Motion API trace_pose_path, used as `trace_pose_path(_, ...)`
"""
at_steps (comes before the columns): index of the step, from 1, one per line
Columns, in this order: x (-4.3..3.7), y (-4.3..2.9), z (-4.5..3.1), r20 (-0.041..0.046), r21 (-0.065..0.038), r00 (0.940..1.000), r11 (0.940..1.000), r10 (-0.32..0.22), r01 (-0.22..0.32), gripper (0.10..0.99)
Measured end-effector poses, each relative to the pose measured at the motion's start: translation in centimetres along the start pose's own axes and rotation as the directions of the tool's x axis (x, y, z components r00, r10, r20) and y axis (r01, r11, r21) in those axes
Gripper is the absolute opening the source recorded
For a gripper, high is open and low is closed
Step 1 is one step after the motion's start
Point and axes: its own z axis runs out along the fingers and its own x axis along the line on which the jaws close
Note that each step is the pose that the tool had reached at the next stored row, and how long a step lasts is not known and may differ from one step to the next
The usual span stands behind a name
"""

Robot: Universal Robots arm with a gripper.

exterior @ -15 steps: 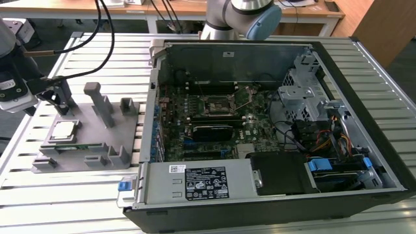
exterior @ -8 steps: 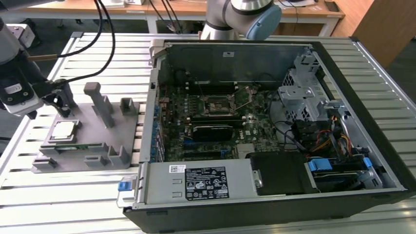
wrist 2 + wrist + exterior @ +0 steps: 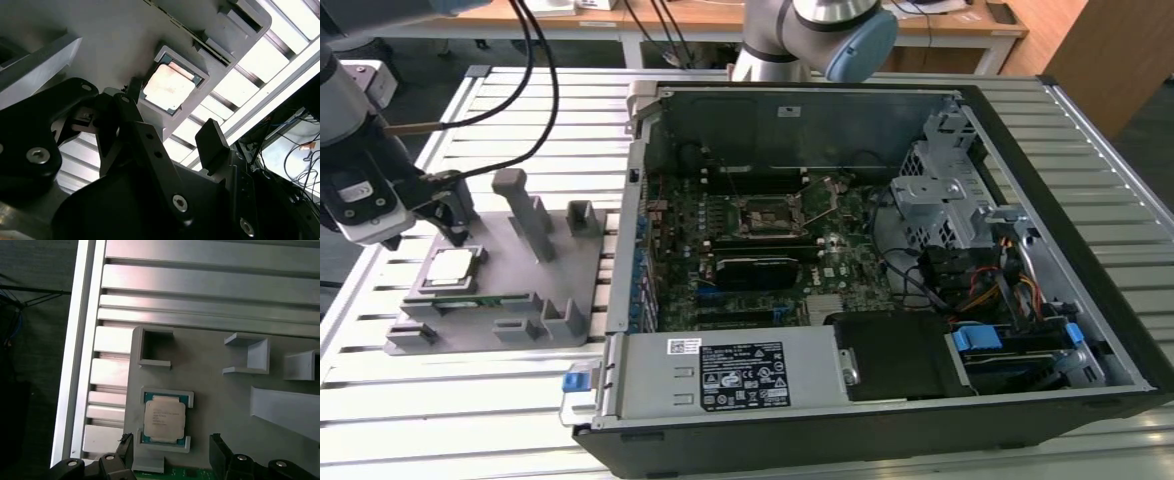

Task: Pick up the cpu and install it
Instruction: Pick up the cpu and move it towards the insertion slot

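Note:
The cpu [image 3: 450, 267], a flat square chip with a silvery top, lies in a raised pocket of the grey fixture [image 3: 520, 310] on the exterior view's left. My gripper [image 3: 444, 218] hangs just above and behind it, open, with nothing between its fingers. Both wrist views show the cpu [image 3: 164, 418] [image 3: 169, 87] seated in its pocket. The black fingertips [image 3: 126, 447] stand apart on either side of the chip's near edge, clear of it. The motherboard socket [image 3: 767, 212] sits inside the open computer case [image 3: 1067, 200], its black frame visible.
Grey posts [image 3: 527, 212] rise from the fixture beside the gripper. A green memory stick [image 3: 192, 473] lies at the fixture's edge by the cpu pocket. The case's walls, drive cage [image 3: 941, 190] and cables surround the motherboard. Slatted metal table [image 3: 494, 400] lies all around.

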Motion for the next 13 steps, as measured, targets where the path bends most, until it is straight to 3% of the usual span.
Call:
trace_pose_path(6,0.50,0.04,0.88,0.0006,0.000,1.0000,1.0000,0.000,0.000,0.706)
trace_pose_path(13,0.48,0.13,1.90,0.0013,0.000,0.9999,0.9999,0.012,-0.012,0.706)
